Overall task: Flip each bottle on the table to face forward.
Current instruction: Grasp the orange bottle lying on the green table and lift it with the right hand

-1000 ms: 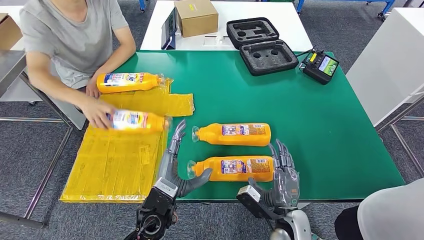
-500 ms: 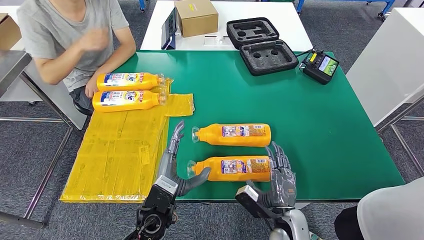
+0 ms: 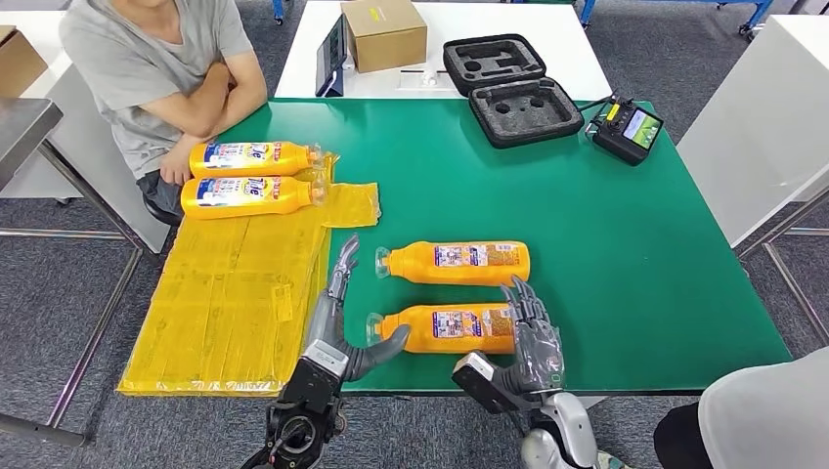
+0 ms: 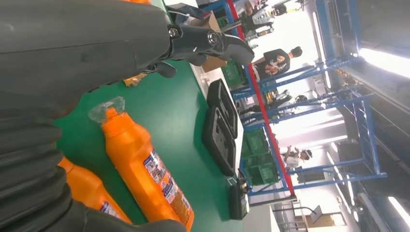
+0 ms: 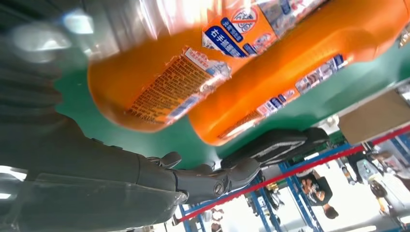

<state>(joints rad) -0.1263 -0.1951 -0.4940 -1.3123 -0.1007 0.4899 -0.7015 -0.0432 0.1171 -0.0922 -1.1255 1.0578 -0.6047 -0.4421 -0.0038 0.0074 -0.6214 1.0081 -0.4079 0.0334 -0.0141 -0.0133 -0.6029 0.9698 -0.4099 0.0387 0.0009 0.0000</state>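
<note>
Four orange bottles lie on their sides on a green table (image 3: 626,254). The near bottle (image 3: 445,329), close to the table's front edge, rests between the robot's two hands with its clear cap toward the left hand and its small-print label facing up. The left hand (image 3: 340,318) stands at the cap end, fingers spread and pointing toward the far edge, thumb (image 3: 383,349) held above the bottle's neck; whether it touches the bottle cannot be told. The right hand (image 3: 531,332) is at the bottle's base end, fingers apart and raised against that end, holding nothing that can be made out. The second bottle (image 3: 455,263) lies just behind the first, parallel to it, cap to the same side, back label up. Two more bottles, the far bottle (image 3: 252,157) and its neighbour (image 3: 252,193), lie side by side near the table's left edge with their large front labels up, on a yellow plastic sheet (image 3: 235,303) that drapes over that edge. A seated person (image 3: 156,68) in a grey shirt folds both arms at the table's far-left corner. An open black foam case (image 3: 513,88) and a handheld controller (image 3: 627,129) sit along the far edge.
</note>
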